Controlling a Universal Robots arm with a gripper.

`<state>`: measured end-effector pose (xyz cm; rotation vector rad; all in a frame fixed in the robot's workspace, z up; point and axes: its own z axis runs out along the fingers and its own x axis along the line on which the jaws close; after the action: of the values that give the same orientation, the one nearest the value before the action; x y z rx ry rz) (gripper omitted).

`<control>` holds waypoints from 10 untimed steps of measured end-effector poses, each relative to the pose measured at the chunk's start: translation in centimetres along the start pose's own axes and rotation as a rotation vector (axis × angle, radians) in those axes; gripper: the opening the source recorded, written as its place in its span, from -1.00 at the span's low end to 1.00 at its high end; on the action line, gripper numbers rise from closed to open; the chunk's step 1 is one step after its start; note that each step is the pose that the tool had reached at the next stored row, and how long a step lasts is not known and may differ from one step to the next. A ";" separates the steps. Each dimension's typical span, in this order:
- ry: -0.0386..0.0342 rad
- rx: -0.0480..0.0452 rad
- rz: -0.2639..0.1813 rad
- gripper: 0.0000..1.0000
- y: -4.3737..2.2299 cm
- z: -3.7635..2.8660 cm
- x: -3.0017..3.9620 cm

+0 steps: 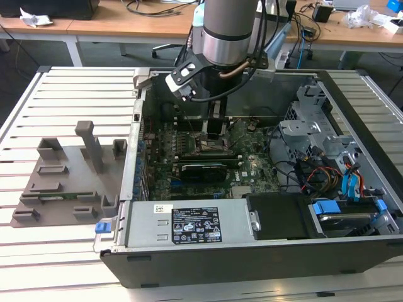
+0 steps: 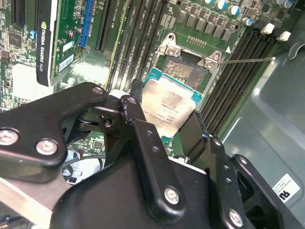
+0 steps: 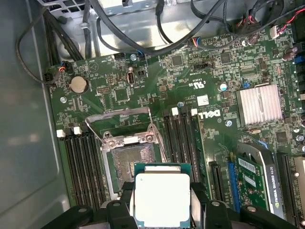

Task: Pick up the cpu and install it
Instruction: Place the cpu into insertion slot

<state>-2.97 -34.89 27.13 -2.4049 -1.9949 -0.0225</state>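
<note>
The cpu is noted as picked up and not yet installed; findings by view follow

Exterior view: the arm (image 1: 230, 31) reaches down into the open computer case (image 1: 252, 264) at the centre of the frame, and the gripper (image 1: 214, 129) hangs low over the motherboard (image 1: 249, 167). The case lies on a white slatted table (image 1: 63, 94). A grey tray (image 1: 63, 182) with upright posts sits on the slats at the exterior view's left, just beside the case. Wooden desks (image 1: 126, 25) carrying cables and oddments run along the top edge, and dark floor shows beneath them.

Second wrist view: the cpu (image 2: 169, 107) is held with its silvery top facing the camera, the gripper (image 2: 166, 114) clamped on two opposite edges by its black fingers (image 2: 192, 131). The socket (image 2: 188, 67) lies open just beyond the chip, its contact field bare and its thin lever swung out. The chip appears tilted against the board.

First wrist view: the cpu (image 3: 162, 202) sits between the fingers (image 3: 125, 198), overlapping the near edge of the socket (image 3: 131, 164), whose cavity is unfilled. Memory slots (image 3: 78, 157) flank the socket; a graphics card (image 3: 259, 176) and a finned heatsink (image 3: 259, 105) lie off to one side.

Assessment: grasp achieved; seating the chip and closing the socket remain
</note>
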 end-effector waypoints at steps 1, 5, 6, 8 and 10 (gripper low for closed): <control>0.0000 0.0000 0.000 0.09 0.00 0.05 0.02; 0.0000 0.0000 0.000 0.09 -0.04 0.26 0.30; -0.0001 0.0000 0.000 0.09 -0.06 0.31 0.45; -0.0002 0.0000 0.000 0.09 -0.09 0.40 0.63; -0.0001 0.0000 0.000 0.09 -0.09 0.47 0.67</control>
<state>-2.93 -34.20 26.67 -2.4045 -1.9954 -0.0225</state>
